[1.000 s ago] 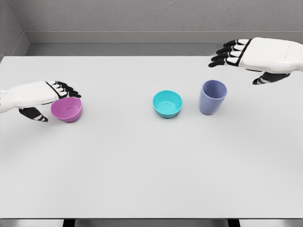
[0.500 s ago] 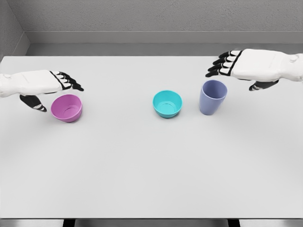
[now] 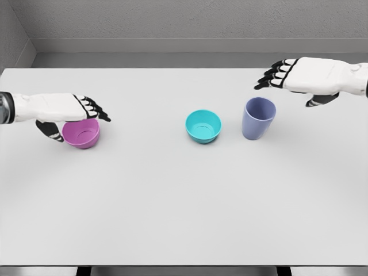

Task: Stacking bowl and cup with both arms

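The left hand [image 3: 64, 111] hovers, fingers spread, over the pink bowl [image 3: 81, 133]. The right hand [image 3: 299, 76], fingers apart and empty, hangs above the blue cup [image 3: 257, 118]; a teal bowl [image 3: 203, 126] sits between on the worktop [image 3: 172, 201].

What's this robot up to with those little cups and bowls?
It looks set to stack them, but nothing is stacked or lifted yet. On the white table stand a purple bowl, a teal bowl and a blue cup, all apart. The left hand hovers over the purple bowl with fingers spread, thumb beside its rim. The right hand hangs open above and behind the blue cup, holding nothing.
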`<state>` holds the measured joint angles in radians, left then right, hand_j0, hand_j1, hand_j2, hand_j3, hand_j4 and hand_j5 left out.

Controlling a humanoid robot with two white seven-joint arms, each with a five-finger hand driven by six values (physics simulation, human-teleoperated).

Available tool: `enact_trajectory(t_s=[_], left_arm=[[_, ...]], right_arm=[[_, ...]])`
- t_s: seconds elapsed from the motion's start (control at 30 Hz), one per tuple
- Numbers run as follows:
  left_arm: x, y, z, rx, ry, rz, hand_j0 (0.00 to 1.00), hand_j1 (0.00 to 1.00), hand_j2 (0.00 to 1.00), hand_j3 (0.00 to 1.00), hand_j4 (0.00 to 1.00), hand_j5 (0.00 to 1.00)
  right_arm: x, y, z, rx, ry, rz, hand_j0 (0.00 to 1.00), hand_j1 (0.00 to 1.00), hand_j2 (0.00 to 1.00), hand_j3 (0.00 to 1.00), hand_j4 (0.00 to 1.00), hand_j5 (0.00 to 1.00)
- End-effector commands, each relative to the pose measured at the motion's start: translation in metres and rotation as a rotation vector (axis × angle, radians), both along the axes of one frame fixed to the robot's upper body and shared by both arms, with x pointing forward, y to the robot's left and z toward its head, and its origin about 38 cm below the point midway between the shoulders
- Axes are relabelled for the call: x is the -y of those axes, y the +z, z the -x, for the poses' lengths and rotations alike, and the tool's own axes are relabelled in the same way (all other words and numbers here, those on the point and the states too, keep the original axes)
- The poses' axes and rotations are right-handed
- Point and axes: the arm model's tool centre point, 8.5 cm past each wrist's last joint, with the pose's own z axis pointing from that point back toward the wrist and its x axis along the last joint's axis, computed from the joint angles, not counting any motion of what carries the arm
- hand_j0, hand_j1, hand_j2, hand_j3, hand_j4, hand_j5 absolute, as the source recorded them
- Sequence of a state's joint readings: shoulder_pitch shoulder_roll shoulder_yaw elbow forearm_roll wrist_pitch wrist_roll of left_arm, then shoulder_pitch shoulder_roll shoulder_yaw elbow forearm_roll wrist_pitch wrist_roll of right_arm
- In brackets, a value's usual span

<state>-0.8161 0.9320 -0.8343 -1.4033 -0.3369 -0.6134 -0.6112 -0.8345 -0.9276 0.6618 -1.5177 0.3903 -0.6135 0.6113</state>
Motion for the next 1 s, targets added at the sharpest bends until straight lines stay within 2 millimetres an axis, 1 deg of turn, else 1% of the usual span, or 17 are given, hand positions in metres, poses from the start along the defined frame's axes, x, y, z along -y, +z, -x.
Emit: enact_trajectory(t_s=[0.0,0.17,0.33,0.4,0.5,0.6,0.7,0.77,0.97], left_arm=[[0.000,-0.002,0.000,-0.006,0.002,0.002,1.00,1.00,1.00,1.00,1.00,1.00],[0.003,-0.008,-0.001,-0.020,0.000,0.002,1.00,1.00,1.00,1.00,1.00,1.00],[0.003,-0.009,-0.001,-0.024,0.001,0.003,1.00,1.00,1.00,1.00,1.00,1.00],[-0.005,-0.012,-0.003,-0.031,0.027,-0.003,1.00,1.00,1.00,1.00,1.00,1.00],[-0.009,-0.012,-0.003,-0.033,0.037,-0.007,1.00,1.00,1.00,1.00,1.00,1.00],[-0.017,-0.018,-0.007,-0.047,0.068,-0.012,1.00,1.00,1.00,1.00,1.00,1.00],[-0.017,-0.020,-0.007,-0.046,0.067,-0.022,1.00,1.00,1.00,1.00,1.00,1.00],[-0.011,-0.022,-0.008,-0.046,0.057,-0.016,1.00,1.00,1.00,1.00,1.00,1.00],[-0.009,-0.022,-0.009,-0.045,0.055,-0.013,1.00,1.00,1.00,1.00,1.00,1.00]], right_arm=[[0.004,-0.001,-0.002,-0.006,-0.014,-0.005,1.00,1.00,1.00,1.00,1.00,1.00],[0.007,-0.001,-0.004,-0.008,-0.027,-0.006,1.00,1.00,1.00,1.00,1.00,1.00],[0.008,-0.002,-0.004,-0.010,-0.028,-0.006,1.00,1.00,1.00,1.00,1.00,1.00],[0.008,-0.001,-0.004,-0.009,-0.029,-0.007,1.00,1.00,1.00,1.00,1.00,1.00],[0.008,0.000,-0.004,-0.006,-0.028,-0.007,1.00,1.00,1.00,1.00,1.00,1.00],[0.010,0.000,-0.005,-0.007,-0.035,-0.006,1.00,1.00,1.00,1.00,1.00,1.00],[0.011,0.001,-0.005,-0.005,-0.037,-0.004,1.00,1.00,1.00,1.00,1.00,1.00],[0.012,0.003,-0.005,-0.002,-0.038,-0.005,1.00,1.00,1.00,1.00,1.00,1.00],[0.012,0.005,-0.005,0.003,-0.040,-0.002,1.00,1.00,1.00,1.00,1.00,1.00]])
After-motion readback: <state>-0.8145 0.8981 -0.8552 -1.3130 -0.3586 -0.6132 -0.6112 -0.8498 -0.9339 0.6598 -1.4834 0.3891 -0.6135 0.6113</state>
